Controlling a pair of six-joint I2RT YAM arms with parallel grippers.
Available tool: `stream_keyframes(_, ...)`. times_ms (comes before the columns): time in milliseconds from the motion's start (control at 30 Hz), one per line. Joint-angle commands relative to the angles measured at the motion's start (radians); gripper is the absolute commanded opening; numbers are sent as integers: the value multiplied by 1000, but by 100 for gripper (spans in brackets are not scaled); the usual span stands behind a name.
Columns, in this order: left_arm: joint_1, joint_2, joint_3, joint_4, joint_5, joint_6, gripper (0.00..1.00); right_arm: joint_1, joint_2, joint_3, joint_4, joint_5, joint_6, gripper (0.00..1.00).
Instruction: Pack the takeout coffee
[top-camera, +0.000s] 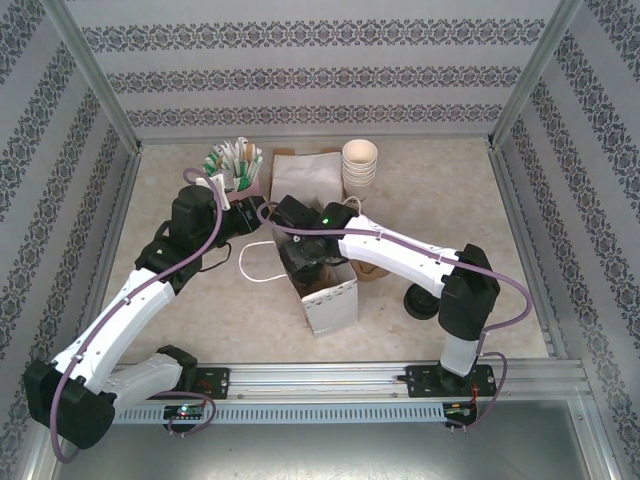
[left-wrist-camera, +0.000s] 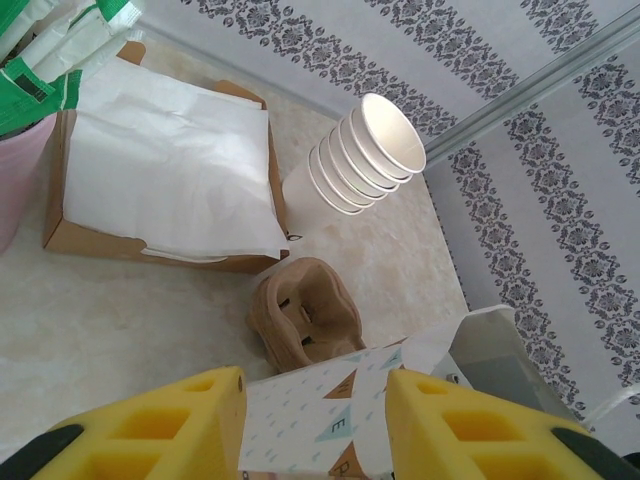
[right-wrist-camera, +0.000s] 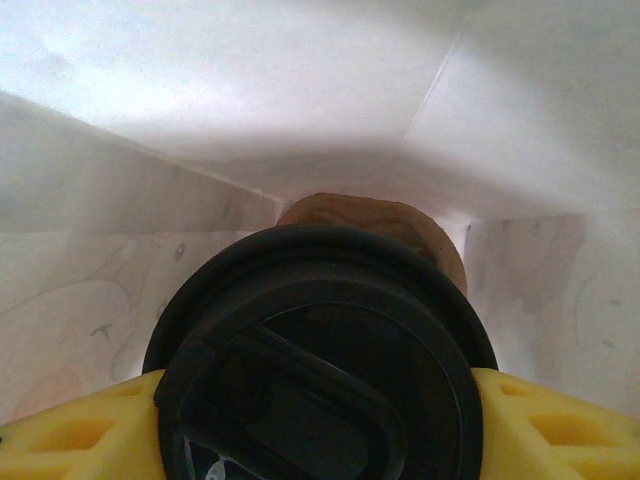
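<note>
- Found the takeout coffee (right-wrist-camera: 320, 380) down inside the white paper bag (right-wrist-camera: 200, 110), black lid (right-wrist-camera: 330, 290) turned up toward the right wrist camera, bag walls rising on every side.
- Saw the right gripper (right-wrist-camera: 320, 445) clenched on the cup just under the lid, one yellow finger showing at each side of the rim.
- Read the cup's long axis as upright and in line with the gripper's reach: cup straight ahead of the fingers, bag floor somewhere beyond it.
- Made out a brown moulded shape (right-wrist-camera: 420, 225) past the lid's far edge and lower in the bag. Took it for a pulp cup holder, but could not tell whether the cup's base touched it or hung above it.
- Placed the bag, from the top view, mid-table between the two arms, with the right arm reaching down into its open top.
- Found the left gripper (left-wrist-camera: 315, 430) at the bag's edge, jaws partway apart, a patterned strip of bag paper across the gap. Could not tell whether pinched or merely lying there.
- Noted a second brown holder (left-wrist-camera: 305, 320) on the table just beside the bag, and the stack of cream cups (left-wrist-camera: 365, 150) farther off.
- Judged the right arm the one that mattered, since the cup sat in its grip.
- Judged the coming move a straight descent along the cup's axis, then a release. Judged that sideways drift risked catching a bag wall or tipping the cup on the holder.
</note>
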Motion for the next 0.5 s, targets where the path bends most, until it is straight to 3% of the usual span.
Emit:
stream_keyframes(0,8,-20,-3,-35,-13,22,42,12,-1,-12,-107,100,-7,41)
stream_keyframes(233,9,-29,1,-40,-15,21,42,12,21,-63,-87,109,-10,41)
stream_keyframes(467,9,-34,5,-51,-9,17,42,-7,43,-194,24,-20,38,41)
